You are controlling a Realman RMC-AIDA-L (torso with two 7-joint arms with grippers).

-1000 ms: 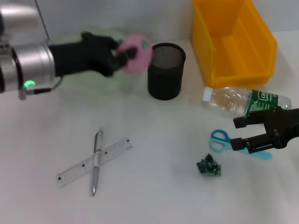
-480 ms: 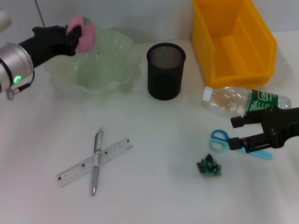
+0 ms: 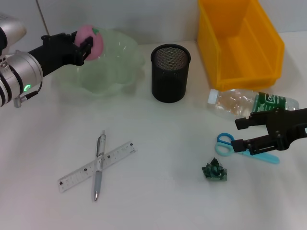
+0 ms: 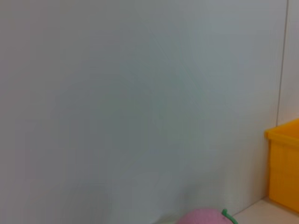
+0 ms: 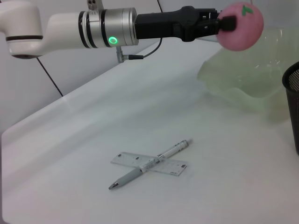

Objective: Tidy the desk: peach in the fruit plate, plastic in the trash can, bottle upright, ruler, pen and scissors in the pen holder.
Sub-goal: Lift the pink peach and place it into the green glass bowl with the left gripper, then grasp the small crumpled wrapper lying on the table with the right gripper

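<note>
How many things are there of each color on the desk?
Pink: 1, peach
Green: 3, fruit plate, plastic, bottle label
Black: 1, pen holder
Yellow: 1, bin
Blue: 1, scissors
Silver or clear: 2, pen, ruler
Total: 9

My left wrist view catches only the top of the pink round peach (image 4: 204,217), cut by the frame's edge, and one corner of the yellow plastic bin (image 4: 284,165). In the head view that bin's (image 3: 240,40) far end runs out of frame. My right gripper (image 3: 242,134) covers the middle of the blue-handled scissors (image 3: 224,144) and part of the clear plastic bottle's (image 3: 240,103) green label. The label's print is too small to read.
</note>
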